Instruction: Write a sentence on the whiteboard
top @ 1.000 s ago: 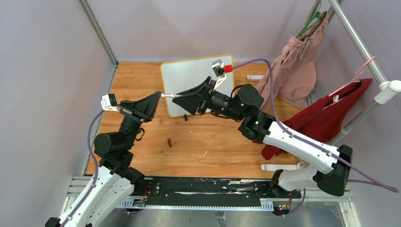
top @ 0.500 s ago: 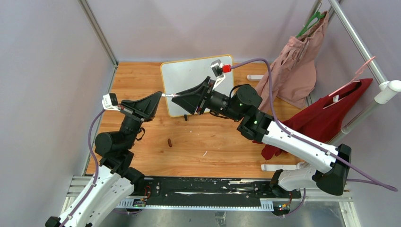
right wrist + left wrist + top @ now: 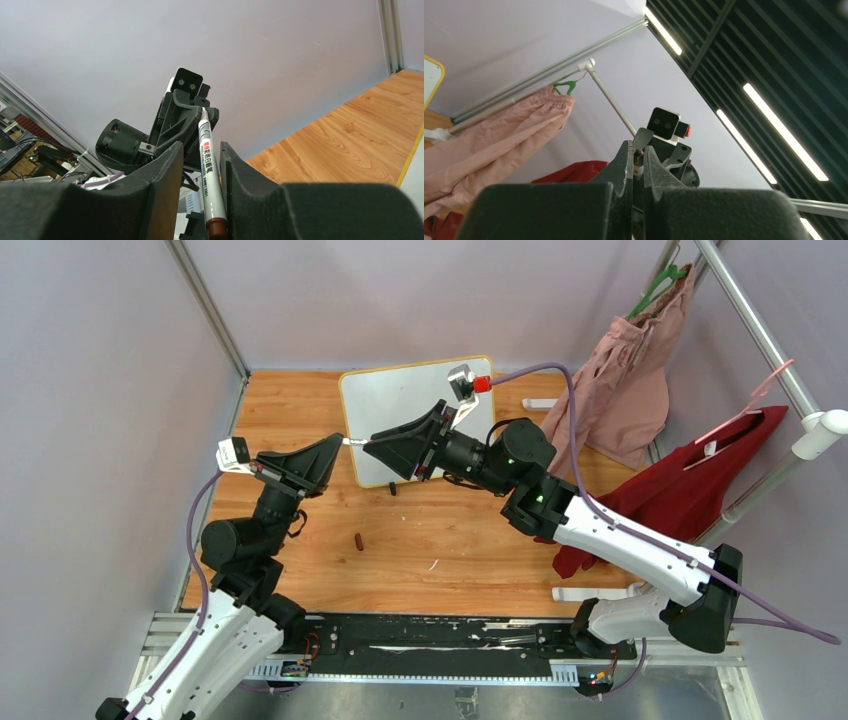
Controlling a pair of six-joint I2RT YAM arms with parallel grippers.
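While both my arms reach inward over the pale wooden table [image 3: 450,540], the overhead view shows the rectangular whiteboard with a thin yellow-orange frame [image 3: 400,400] at the far middle of it, and my right arm crosses the board's near edge. My left pincer [image 3: 338,444] and right pincer [image 3: 372,445] point at each other just off the board's near-left side, with a slim white marker [image 3: 354,441] bridging the short gap between them. A small dark brown stub [image 3: 359,541] lies alone on the wood nearer my bases. A pink garment [image 3: 630,380] and a red garment [image 3: 690,490] hang from the metal rail on the right. From my left wrist, my left pincer [image 3: 637,155] is closed tight on the marker's thin pale end [image 3: 638,171], and a corner of the whiteboard [image 3: 430,82] shows at the left edge, with the pink garment [image 3: 489,135] and the red garment [image 3: 569,172] below it. From my right wrist, the white barrel with red and black print and a brown-red rear end [image 3: 209,175] runs up between my fingers to my left pincer [image 3: 192,112]. My right pincer [image 3: 199,149] stands parted around the barrel, with a dark gap showing on one side, so it is not clamped. The whiteboard's yellow rim [image 3: 412,155] cuts the lower right corner.
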